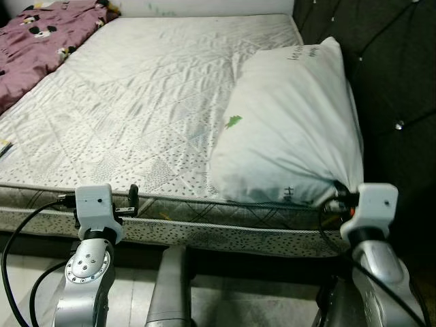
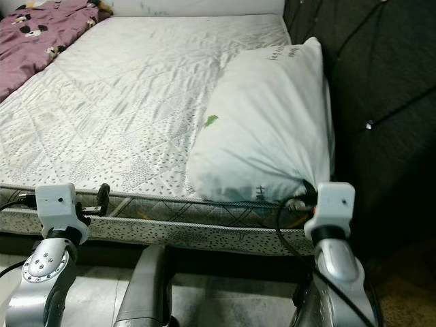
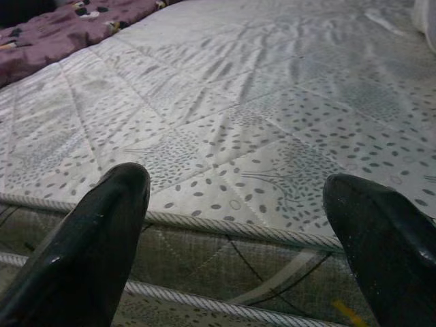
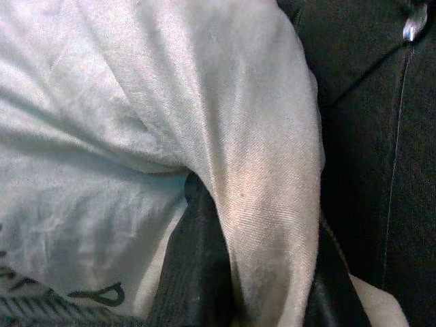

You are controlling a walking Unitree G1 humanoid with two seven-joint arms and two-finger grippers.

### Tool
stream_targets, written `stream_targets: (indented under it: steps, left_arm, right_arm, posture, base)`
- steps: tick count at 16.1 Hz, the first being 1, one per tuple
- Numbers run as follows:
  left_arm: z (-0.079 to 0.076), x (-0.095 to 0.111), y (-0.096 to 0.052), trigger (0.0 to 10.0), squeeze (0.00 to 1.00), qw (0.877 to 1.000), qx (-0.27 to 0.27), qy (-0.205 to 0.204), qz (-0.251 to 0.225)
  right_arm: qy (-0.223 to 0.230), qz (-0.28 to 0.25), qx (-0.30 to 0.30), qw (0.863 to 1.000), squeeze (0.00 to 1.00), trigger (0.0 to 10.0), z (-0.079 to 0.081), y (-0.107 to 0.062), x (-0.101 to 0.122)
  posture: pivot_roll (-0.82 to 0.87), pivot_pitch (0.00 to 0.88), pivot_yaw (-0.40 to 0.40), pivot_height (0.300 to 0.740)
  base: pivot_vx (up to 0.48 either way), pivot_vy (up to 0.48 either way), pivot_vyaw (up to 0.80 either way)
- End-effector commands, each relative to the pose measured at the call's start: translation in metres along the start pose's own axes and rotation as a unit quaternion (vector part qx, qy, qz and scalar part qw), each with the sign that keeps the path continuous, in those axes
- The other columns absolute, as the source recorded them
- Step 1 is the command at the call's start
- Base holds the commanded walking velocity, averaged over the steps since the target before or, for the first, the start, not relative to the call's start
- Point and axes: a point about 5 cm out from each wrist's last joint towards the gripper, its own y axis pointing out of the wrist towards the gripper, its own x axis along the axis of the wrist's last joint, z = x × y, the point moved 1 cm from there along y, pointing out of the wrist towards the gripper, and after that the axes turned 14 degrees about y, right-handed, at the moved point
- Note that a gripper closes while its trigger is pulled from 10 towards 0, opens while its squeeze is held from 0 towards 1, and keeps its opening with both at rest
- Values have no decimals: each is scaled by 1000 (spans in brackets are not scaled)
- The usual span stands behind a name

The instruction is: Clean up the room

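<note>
my left tool (image 3: 235, 231) wide, nothing in it, at near mattress (image 1: 136, 102) edge | my right tool (image 1: 335, 194) pinching near right corner of white pillow (image 1: 293, 122), right side of bed by dark headboard (image 1: 395, 75) | purple blanket (image 1: 41, 34) far left

Quilted mattress (image 1: 136, 102), dark tufted headboard (image 1: 395, 82)

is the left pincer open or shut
Open: the left pincer has its two black fingers wide apart, with the mattress edge between them.
</note>
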Motion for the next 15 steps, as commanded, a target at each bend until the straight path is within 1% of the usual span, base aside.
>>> stream_targets:
  steps: [1, 3, 5, 6, 7, 9, 11, 13, 14, 15]
  left_arm:
    - [2, 2, 0, 10000, 0, 1000, 6, 7, -4]
    - [13, 2, 4, 10000, 0, 1000, 25, 10, -4]
    - [18, 3, 7, 10000, 0, 999, 32, 14, -7]
    - [20, 4, 7, 10000, 0, 999, 36, 8, -7]
    - [21, 4, 8, 10000, 0, 999, 39, 2, -4]
    - [26, 5, 10, 10000, 0, 999, 45, 15, -10]
    - [28, 6, 13, 10000, 0, 999, 49, 18, -13]
    - [29, 8, 14, 10000, 0, 998, 50, 18, -15]
    - [29, 9, 14, 10000, 0, 998, 49, 19, -17]
    - [28, 9, 14, 10000, 0, 999, 47, 19, -18]
  right_arm:
    - [-9, -2, 0, 1000, 0, 0, -2, 14, 5]
    - [-18, -20, -14, 1000, 0, 0, -14, 45, 25]
    - [-32, -35, -17, 999, 0, 0, -30, 69, 46]
    - [-39, -38, -26, 998, 0, 0, -41, 79, 57]
    - [-34, -42, -43, 998, 0, 0, -51, 86, 66]
    - [-37, -32, -44, 998, 0, 0, -62, 100, 77]
    - [-41, -12, -45, 998, 0, 0, -71, 108, 79]
    - [-27, -24, -65, 997, 0, 0, -80, 110, 87]
    - [-20, -24, -67, 997, 0, 0, -81, 110, 86]
    - [-23, -18, -54, 998, 0, 0, -77, 107, 77]
  posture:
    - [31, 16, 68, 467]
    - [40, 8, 64, 467]
    - [56, 2, 61, 467]
    - [57, 1, 62, 467]
    - [57, 0, 63, 467]
    - [59, 0, 63, 467]
    - [63, 0, 64, 467]
    - [66, 0, 66, 467]
    - [65, 0, 66, 467]
    - [62, 0, 65, 467]
  base:
    - [0, 0, 0]
    - [0, 0, 0]
    - [0, 0, 0]
    - [0, 0, 0]
    - [0, 0, 0]
    - [0, 0, 0]
    - [0, 0, 0]
    - [0, 0, 0]
    - [0, 0, 0]
    - [0, 0, 0]
